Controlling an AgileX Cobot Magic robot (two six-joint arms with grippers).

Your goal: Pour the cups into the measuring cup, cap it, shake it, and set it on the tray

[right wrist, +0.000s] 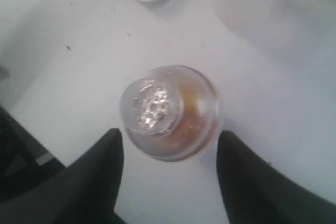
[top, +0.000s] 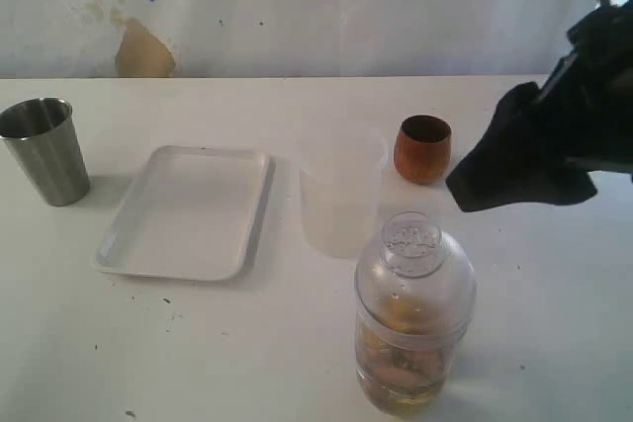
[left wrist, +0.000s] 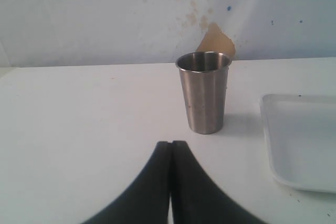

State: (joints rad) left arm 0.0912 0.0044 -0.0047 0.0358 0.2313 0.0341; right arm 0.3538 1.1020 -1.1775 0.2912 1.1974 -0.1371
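Observation:
The clear measuring cup (top: 413, 318) stands on the table near the front, with a clear domed top on it and amber-brown contents inside. My right gripper (top: 495, 180) hovers above and behind it, open. In the right wrist view I look down on the measuring cup (right wrist: 168, 111), with the right gripper (right wrist: 169, 136) open and its fingers apart from the cup on either side. The steel tumbler (top: 45, 150) stands upright at the far left. The wooden cup (top: 422, 148) stands upright at the back. The white tray (top: 188, 210) lies between them. My left gripper (left wrist: 171, 143) is shut on nothing, short of the steel tumbler (left wrist: 203, 92).
A frosted translucent cup (top: 341, 200) stands between the tray and the wooden cup, just behind the measuring cup. The tray's edge (left wrist: 273, 145) shows beside the tumbler in the left wrist view. A stained wall runs behind the table.

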